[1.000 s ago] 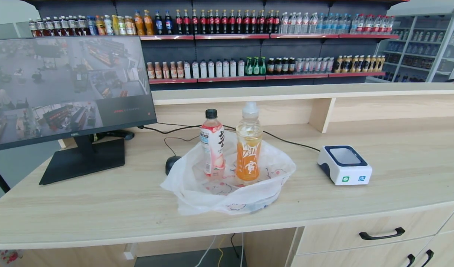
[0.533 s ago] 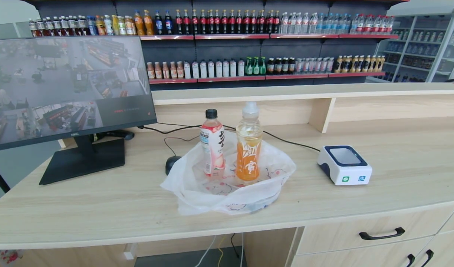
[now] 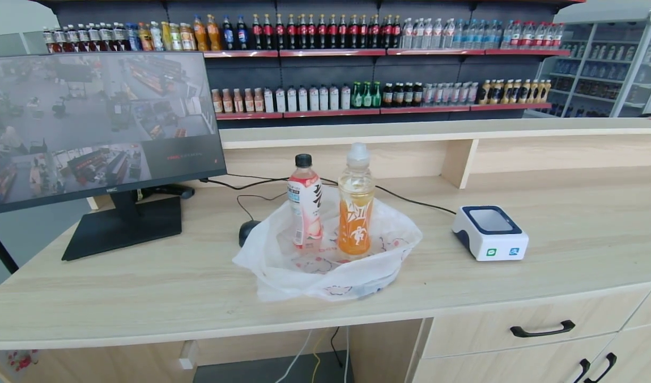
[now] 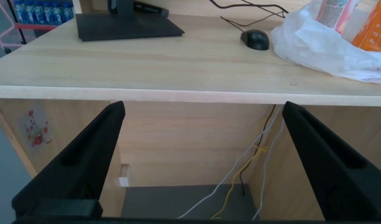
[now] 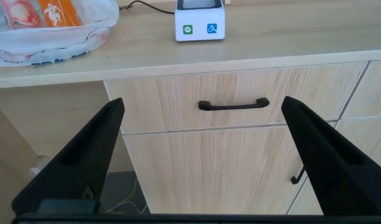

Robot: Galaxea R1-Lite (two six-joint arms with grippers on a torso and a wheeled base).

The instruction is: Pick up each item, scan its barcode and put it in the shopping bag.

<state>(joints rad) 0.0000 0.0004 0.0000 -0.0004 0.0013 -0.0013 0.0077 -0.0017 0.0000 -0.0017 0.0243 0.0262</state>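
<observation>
A pink-labelled bottle [image 3: 305, 202] with a black cap and an orange drink bottle [image 3: 356, 205] with a white cap stand upright inside the white shopping bag [image 3: 325, 266] on the counter. The bag [image 4: 327, 46] [image 5: 50, 37] lies crumpled around their bases. The white scanner [image 3: 490, 233] [image 5: 200, 20] sits to the bag's right. My left gripper [image 4: 203, 162] hangs open below the counter's front edge, left of the bag. My right gripper [image 5: 203, 162] hangs open in front of the drawer, below the scanner. Both hold nothing.
A monitor [image 3: 99, 125] on a black stand occupies the counter's left. A black mouse [image 3: 248, 231] [image 4: 255, 39] and cables lie behind the bag. A drawer handle [image 5: 234, 104] fronts the cabinet. Cables [image 4: 253, 168] hang under the counter. Drink shelves [image 3: 357, 53] line the back wall.
The whole head view has shifted slightly up and left, so the camera moved. The bottles, bag and scanner keep their places on the counter.
</observation>
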